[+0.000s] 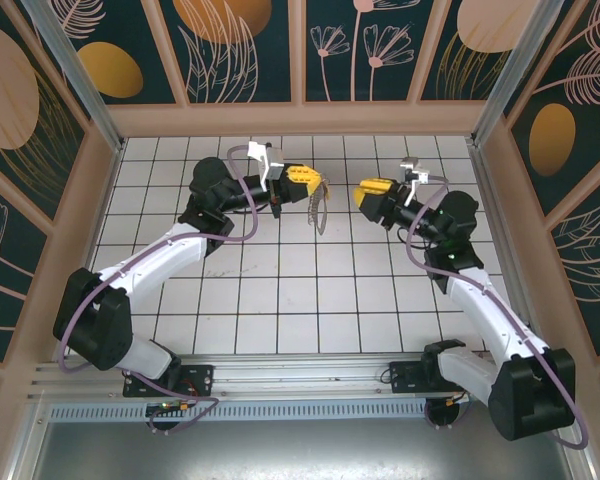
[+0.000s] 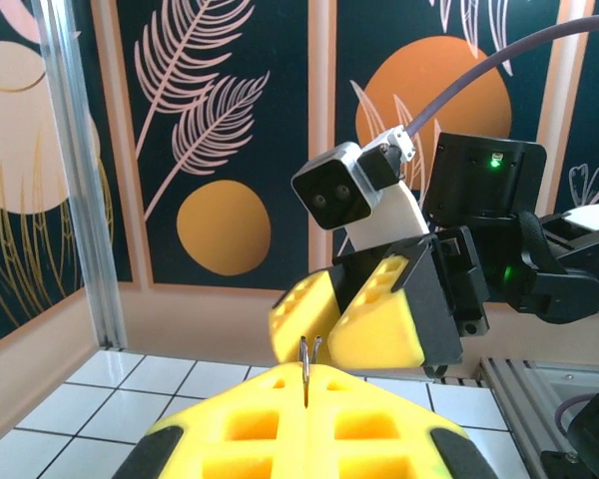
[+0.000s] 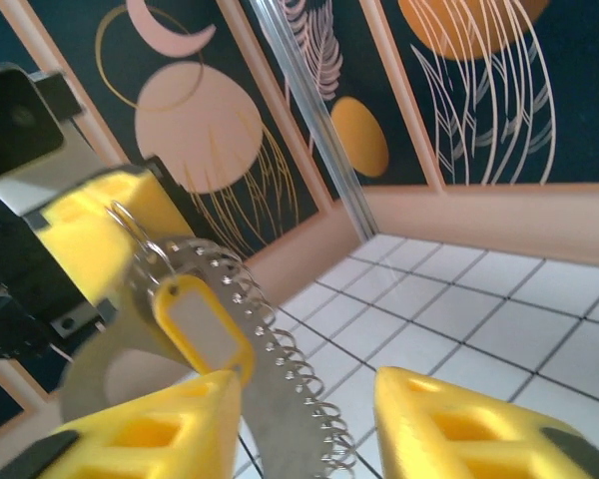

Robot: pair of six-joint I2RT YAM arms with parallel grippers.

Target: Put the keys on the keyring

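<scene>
The keyring is a grey metal strip with several small wire loops along one edge. It hangs from my left gripper, which is shut on its upper end. In the left wrist view a thin wire of the keyring sticks up from the shut left gripper. The keys show as a small yellow tag with a white face, hanging on a wire ring at the strip's top. My right gripper stands open right in front, with the tag's lower end by its left fingertip. From above, the keyring dangles between the left gripper and the right gripper.
Both arms reach to the far middle of the white tiled floor, with their grippers facing each other above it. Patterned walls with aluminium posts close in the back and sides.
</scene>
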